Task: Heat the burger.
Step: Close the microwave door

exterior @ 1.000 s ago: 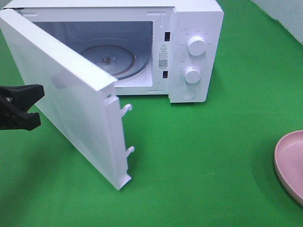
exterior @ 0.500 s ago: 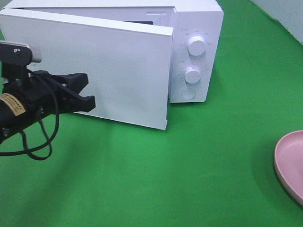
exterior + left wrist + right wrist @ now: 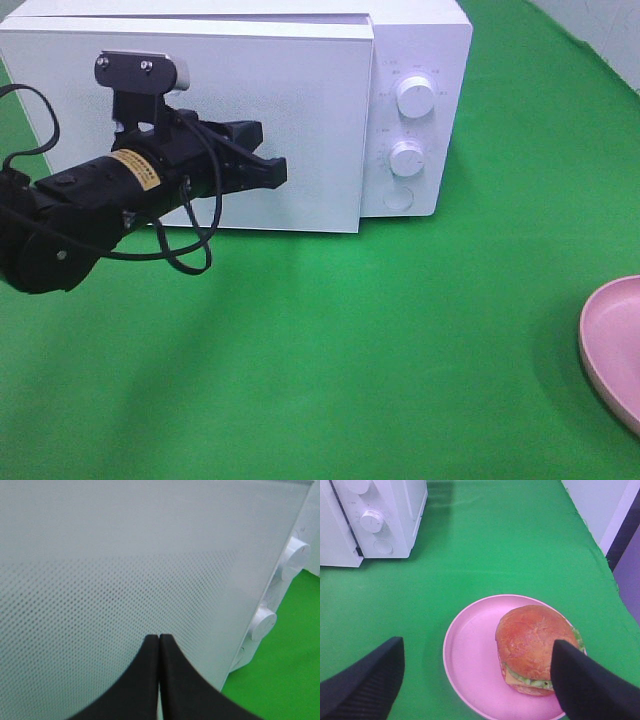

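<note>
Left arm is stretched out low across the green cloth (image 3: 380, 340) with its left gripper (image 3: 270, 172) pinched fully shut on nothing, tips right up against the microwave door (image 3: 300, 110), and there's a yellow sticker on the arm I can't read. The right gripper (image 3: 477, 672) hangs wide open and empty above the pink plate (image 3: 470, 655) at the right edge. The burger (image 3: 536, 647) sits on that plate, well away from the microwave (image 3: 420, 60); the print by the knobs (image 3: 415, 97) is too tiny to make out.

The pink plate (image 3: 612, 350) is cut off at the right edge of the exterior high view, and the burger on it falls outside that frame. The microwave's (image 3: 420, 60) interior is hidden behind its door (image 3: 310, 120). Printing around the two dials (image 3: 415, 97) is too small to read. The left arm's rear runs off the left edge.
</note>
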`<act>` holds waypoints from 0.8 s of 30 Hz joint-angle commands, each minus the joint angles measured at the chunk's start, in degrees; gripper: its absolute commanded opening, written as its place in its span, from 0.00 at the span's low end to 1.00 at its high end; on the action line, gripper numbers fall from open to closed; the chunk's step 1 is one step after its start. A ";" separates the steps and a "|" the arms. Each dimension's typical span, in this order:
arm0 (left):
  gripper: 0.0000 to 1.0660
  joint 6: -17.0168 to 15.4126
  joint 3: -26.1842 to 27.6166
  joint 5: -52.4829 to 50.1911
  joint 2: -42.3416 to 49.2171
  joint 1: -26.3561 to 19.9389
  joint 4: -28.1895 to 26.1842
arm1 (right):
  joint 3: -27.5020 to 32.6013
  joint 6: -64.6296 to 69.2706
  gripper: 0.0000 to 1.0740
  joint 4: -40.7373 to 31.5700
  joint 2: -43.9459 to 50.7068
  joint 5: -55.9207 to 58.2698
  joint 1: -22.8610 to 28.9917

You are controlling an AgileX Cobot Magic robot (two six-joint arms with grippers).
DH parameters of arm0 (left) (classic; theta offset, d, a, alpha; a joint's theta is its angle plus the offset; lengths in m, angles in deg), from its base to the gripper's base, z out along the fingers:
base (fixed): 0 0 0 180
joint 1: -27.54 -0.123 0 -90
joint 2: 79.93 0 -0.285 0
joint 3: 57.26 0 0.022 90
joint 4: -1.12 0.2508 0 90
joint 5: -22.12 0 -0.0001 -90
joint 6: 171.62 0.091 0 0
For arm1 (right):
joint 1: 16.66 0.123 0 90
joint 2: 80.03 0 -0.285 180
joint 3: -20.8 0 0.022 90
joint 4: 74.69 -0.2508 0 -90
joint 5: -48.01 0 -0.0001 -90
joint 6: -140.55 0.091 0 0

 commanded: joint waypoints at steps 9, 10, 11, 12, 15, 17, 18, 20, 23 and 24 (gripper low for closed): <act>0.00 0.11 9.22 3.15 -4.01 0.46 -0.92 | 0.06 -0.40 0.70 -0.11 1.55 -0.86 -0.34; 0.00 0.11 10.49 3.50 -4.81 0.46 -0.92 | 0.06 -0.40 0.70 -0.11 1.55 -0.86 -0.34; 0.00 0.11 10.49 3.50 -4.81 0.46 -0.92 | 0.06 -0.40 0.70 -0.11 1.55 -0.86 -0.34; 0.00 0.11 11.69 3.90 -5.50 0.46 -1.32 | 0.06 -0.40 0.70 -0.11 1.55 -0.86 -0.34; 0.00 0.69 13.06 4.30 -6.30 0.46 -2.69 | 0.06 -0.40 0.70 -0.11 1.55 -0.86 -0.34; 0.00 2.35 14.09 4.58 -6.93 0.46 -3.32 | 0.06 -0.40 0.70 -0.11 1.55 -0.86 -0.34; 0.00 2.35 14.09 4.58 -6.93 0.46 -3.32 | 0.06 -0.40 0.70 -0.11 1.55 -0.86 -0.34; 0.00 3.95 15.41 5.04 -7.68 0.40 -4.01 | 0.06 -0.40 0.70 -0.11 1.55 -0.86 -0.34; 0.00 4.58 17.42 5.50 -8.88 0.06 -5.44 | 0.06 -0.40 0.70 -0.11 1.55 -0.86 -0.34; 0.00 4.35 18.51 5.50 -9.40 -0.63 -6.25 | 0.06 -0.40 0.70 -0.11 1.55 -0.86 -0.34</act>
